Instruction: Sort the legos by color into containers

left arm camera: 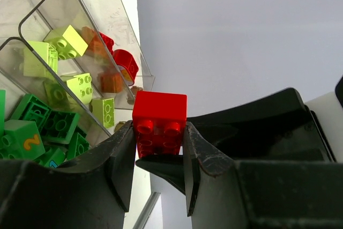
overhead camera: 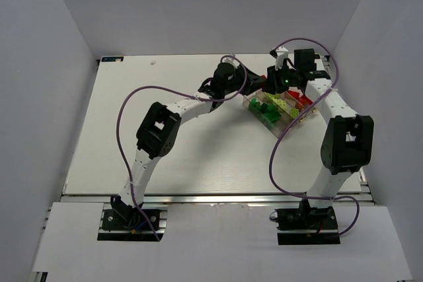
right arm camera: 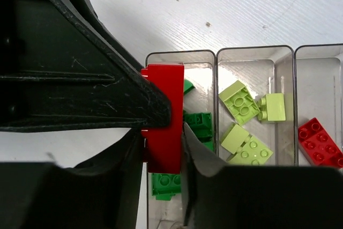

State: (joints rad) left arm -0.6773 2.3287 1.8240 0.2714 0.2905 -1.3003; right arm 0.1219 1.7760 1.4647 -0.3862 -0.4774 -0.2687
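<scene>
Left gripper (left arm camera: 159, 135): pressed together on a red brick (left arm camera: 159, 112), one finger against each side, studs facing its wrist camera.
Right gripper (right arm camera: 162, 138): its fingers flank the same brick and look tight against its sides. Both arms appear to hold it at once, so I read this as a handover in mid-air.
Held brick: raised off the table (right arm camera: 241, 4), at the edge of the tray (left arm camera: 104, 4). From the right wrist view it hangs over the compartment of dark green bricks (right arm camera: 201, 122), not over the red one.
Tray: clear plastic, with three compartments showing side by side.
Green compartment: several dark green bricks, at one end.
Middle compartment: yellow-green bricks (right arm camera: 239, 100), four or five of them.
Far compartment: red bricks (right arm camera: 320, 142), at least one and probably more.
Table: white. I can make out no loose brick outside the tray in the overhead view.
Done: nearly every brick looks sorted by colour.
Left: the held red brick must cross two compartments to the red one and be let go — likely the last piece, though the arms hide part of the table.
</scene>
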